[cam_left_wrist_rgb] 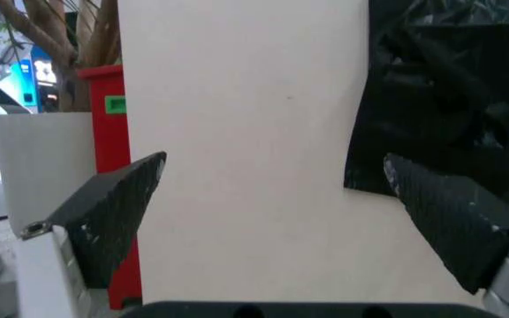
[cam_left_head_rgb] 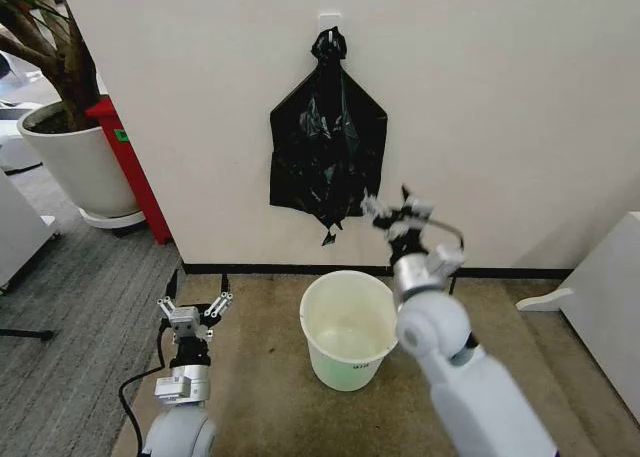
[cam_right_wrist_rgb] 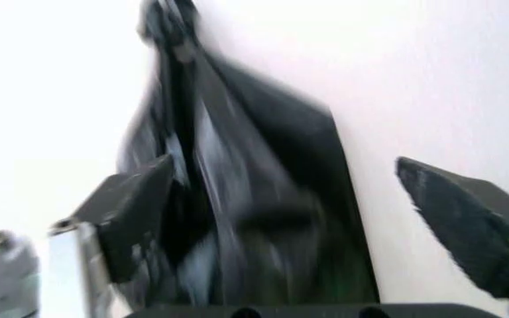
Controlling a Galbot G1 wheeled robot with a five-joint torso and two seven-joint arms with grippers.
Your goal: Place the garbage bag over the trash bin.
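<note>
The trash bin, a small white bucket, stands open on the tan floor by the wall. Above it a flat black bag bundle with a knotted top hangs from a white wall hook. A loose garbage bag is out of view. My right gripper is raised above the bin's far right side, open, just off the bundle's lower right corner. In the right wrist view the bundle fills the space ahead of the right gripper. My left gripper stays low at the left, open and holding nothing.
A large white planter with a tree stands at the far left, beside a red box against the wall corner. White furniture sits at the right. A black cable attached to my left arm loops beside it.
</note>
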